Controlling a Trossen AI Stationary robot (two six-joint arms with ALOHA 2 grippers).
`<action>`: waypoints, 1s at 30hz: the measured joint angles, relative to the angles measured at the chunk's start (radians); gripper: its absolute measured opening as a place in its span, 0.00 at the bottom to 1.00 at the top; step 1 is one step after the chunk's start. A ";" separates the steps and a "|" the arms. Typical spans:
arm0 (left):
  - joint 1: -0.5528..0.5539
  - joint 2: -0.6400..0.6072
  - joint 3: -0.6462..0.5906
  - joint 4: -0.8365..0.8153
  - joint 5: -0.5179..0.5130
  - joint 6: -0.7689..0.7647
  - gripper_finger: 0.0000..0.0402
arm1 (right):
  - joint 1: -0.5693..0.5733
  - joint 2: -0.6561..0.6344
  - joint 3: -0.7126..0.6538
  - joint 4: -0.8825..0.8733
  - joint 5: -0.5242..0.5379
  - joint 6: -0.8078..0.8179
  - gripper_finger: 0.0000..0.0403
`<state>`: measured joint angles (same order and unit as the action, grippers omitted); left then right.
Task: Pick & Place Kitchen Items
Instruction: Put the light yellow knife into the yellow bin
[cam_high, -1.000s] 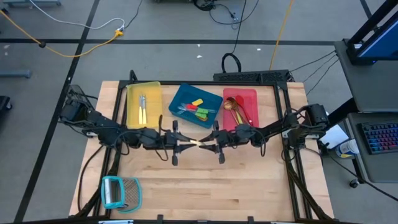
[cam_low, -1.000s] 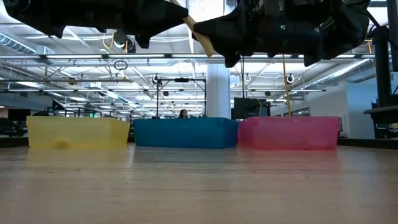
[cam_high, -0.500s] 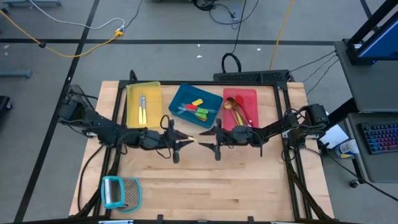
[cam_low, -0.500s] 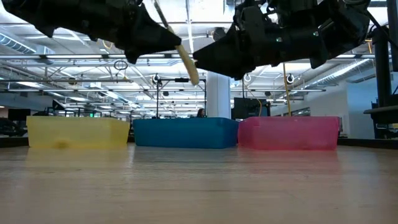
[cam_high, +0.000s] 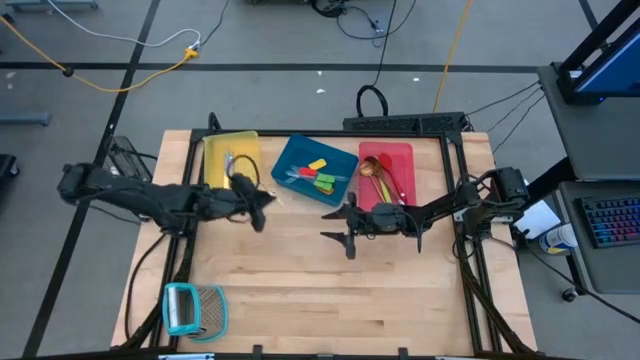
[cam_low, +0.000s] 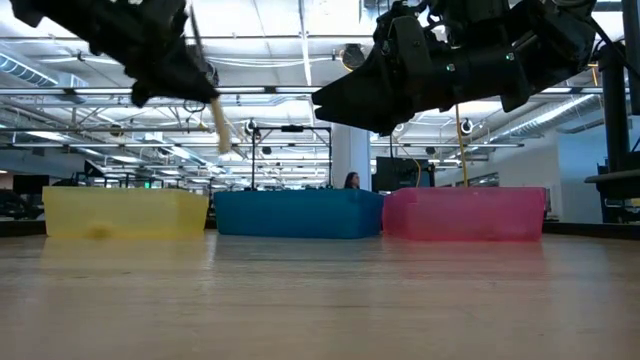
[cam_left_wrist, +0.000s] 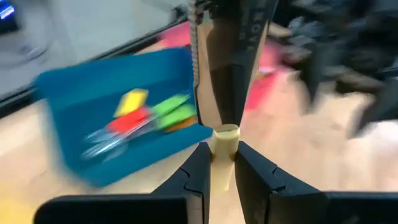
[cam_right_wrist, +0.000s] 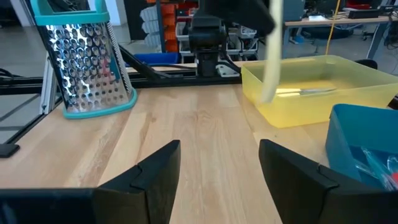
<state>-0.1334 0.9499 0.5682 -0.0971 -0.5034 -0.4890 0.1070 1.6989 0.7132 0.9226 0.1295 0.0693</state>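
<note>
Cream-handled knife (cam_left_wrist: 222, 155) hung clamped in the left gripper (cam_left_wrist: 221, 163) near the yellow tray (cam_high: 215, 170), apparently bound there; right gripper (cam_right_wrist: 217, 165) gaped empty.

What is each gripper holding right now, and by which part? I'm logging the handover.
The left gripper grips the cream-handled knife by its cream handle. The right gripper is open and holds nothing.

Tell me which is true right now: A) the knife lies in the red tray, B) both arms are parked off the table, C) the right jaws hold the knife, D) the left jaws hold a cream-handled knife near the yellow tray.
D: the left gripper is shut on the cream-handled knife, hanging near the yellow tray, while the right gripper stands open and empty.
</note>
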 joint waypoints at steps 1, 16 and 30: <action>0.024 -0.033 0.000 -0.065 0.000 -0.026 0.13 | 0.000 0.000 0.000 0.000 0.000 0.000 0.52; 0.457 -0.209 -0.001 -0.605 0.118 -0.179 0.14 | 0.000 0.000 0.000 0.003 0.000 -0.002 0.52; 0.763 0.103 -0.001 -0.511 0.333 -0.136 0.14 | 0.000 0.000 0.000 0.007 0.000 -0.006 0.51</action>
<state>0.6299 1.0533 0.5674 -0.6080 -0.1707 -0.6251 0.1066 1.6985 0.7128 0.9295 0.1295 0.0631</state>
